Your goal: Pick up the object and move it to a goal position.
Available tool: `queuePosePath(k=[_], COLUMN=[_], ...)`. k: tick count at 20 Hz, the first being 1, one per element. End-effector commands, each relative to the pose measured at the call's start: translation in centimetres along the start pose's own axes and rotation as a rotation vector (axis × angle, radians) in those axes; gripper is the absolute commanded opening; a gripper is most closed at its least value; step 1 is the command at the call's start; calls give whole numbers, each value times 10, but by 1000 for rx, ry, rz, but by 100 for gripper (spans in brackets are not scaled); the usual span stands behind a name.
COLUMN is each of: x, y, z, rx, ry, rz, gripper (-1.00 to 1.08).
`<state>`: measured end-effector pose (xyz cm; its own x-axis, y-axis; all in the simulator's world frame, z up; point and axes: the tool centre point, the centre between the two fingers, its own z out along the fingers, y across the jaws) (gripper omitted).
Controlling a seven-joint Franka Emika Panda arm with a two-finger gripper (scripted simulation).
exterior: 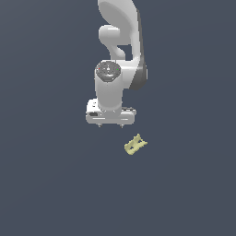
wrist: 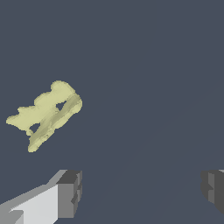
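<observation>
The object [exterior: 135, 144] is a small pale yellow piece with notched, pronged ends, lying on the dark floor. My white gripper [exterior: 110, 125] hangs just above and toward the exterior view's left of it, apart from it. In the wrist view the object [wrist: 47, 113] lies off to one side of the span between my fingers, and my gripper [wrist: 140, 192] is open with nothing between the grey fingertips [wrist: 70, 192].
The dark blue-grey floor [exterior: 184, 193] spreads flat all around. The white arm [exterior: 120, 41] rises behind the gripper toward the top of the exterior view.
</observation>
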<state>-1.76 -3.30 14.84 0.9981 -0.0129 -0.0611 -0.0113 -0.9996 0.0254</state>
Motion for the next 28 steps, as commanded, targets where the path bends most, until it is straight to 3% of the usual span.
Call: queuePosePath(k=[1,15,28], x=[0,10,17], y=[0,-11,-31], z=[0,-4,10], rx=[0,26,33], ry=[0,21,24], rz=[0,-6,156], gripper=[100,100,100])
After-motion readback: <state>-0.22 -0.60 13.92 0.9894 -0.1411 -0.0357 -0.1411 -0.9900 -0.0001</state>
